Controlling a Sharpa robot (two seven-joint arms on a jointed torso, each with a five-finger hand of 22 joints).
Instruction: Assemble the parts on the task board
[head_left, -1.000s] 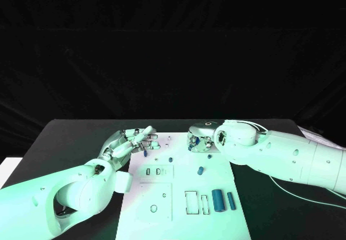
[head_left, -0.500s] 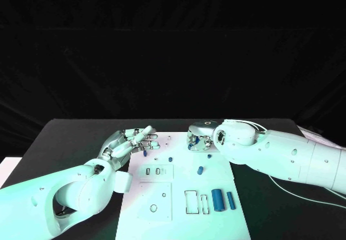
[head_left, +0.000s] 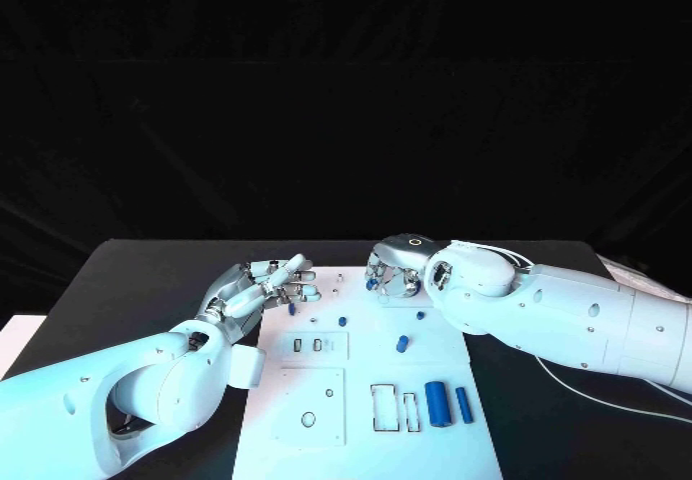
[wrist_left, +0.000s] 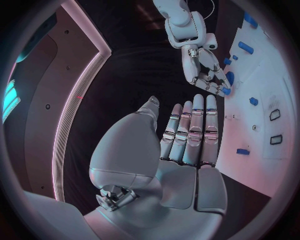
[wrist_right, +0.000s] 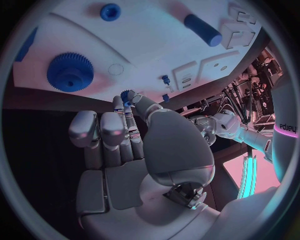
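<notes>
The white task board (head_left: 325, 400) lies in the middle of the black table. My right hand (head_left: 392, 272) hovers over the board's far edge and pinches a small blue gear (wrist_right: 127, 95) between thumb and fingertip; the gear also shows in the head view (head_left: 374, 284). My left hand (head_left: 271, 283) is held above the board's far left corner, its fingers (wrist_left: 190, 127) straight and side by side, nothing in it. Small blue pegs (head_left: 342, 321) and a short blue piece (head_left: 402, 344) lie mid-board. Two blue cylinders (head_left: 436, 390) lie near the front right.
A large blue gear (wrist_right: 70, 71), a blue knob (wrist_right: 110, 11) and a blue cylinder (wrist_right: 202, 29) sit on the board in the right wrist view. Rectangular slots (head_left: 384, 407) open beside the two cylinders. A white cable (head_left: 577, 385) runs along the table at the right.
My right hand has risen a little and shifted toward the far left, carrying the small blue gear with it. My left hand has barely moved.
</notes>
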